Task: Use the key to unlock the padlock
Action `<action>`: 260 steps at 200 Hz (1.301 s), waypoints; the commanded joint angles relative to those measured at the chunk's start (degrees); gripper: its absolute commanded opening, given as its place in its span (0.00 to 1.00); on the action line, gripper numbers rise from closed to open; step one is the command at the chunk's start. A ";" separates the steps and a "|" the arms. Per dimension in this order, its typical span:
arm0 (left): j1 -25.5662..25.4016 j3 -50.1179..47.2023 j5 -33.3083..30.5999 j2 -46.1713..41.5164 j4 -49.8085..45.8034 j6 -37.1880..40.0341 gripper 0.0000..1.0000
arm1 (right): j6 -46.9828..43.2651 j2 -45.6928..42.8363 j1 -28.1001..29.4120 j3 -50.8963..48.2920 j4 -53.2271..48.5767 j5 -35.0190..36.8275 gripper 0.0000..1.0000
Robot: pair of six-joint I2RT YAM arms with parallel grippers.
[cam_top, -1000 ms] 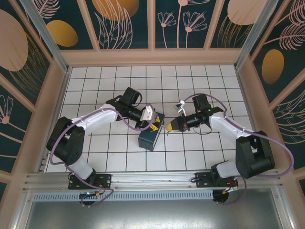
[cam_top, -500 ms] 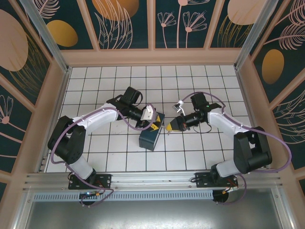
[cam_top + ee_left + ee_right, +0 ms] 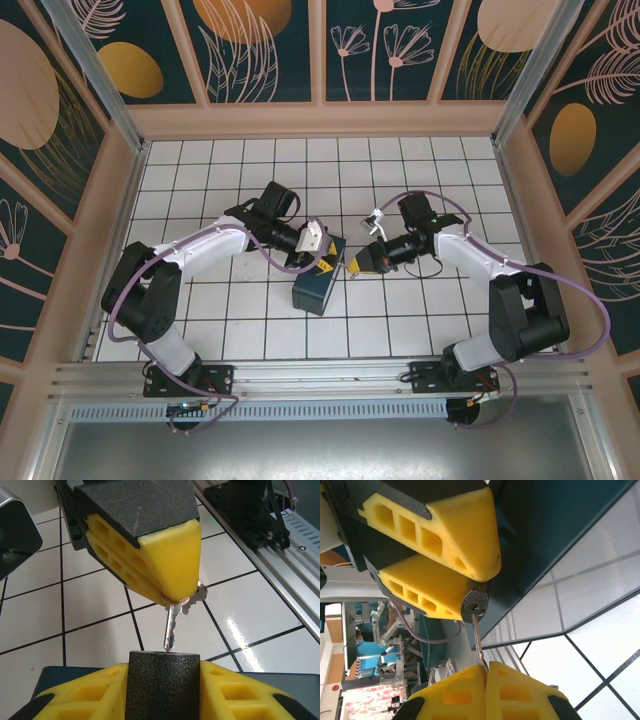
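While clamped in left end effector (image 3: 162, 674), padlock (image 3: 475, 601) shows dark grainy body | slim silvery key (image 3: 170, 629) tip touches padlock | right end effector (image 3: 486, 672) pinches key head

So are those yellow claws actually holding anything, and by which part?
Yes. The left claw clamps the padlock by its dark body; the right claw pinches the key by its head, blade toward the padlock.

The key (image 3: 170, 629) lies right of the padlock (image 3: 164, 686), touching.
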 commanded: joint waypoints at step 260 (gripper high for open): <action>-0.01 1.57 -1.25 0.94 -1.68 2.51 0.33 | -0.39 1.43 -0.52 3.16 -0.32 -1.29 0.00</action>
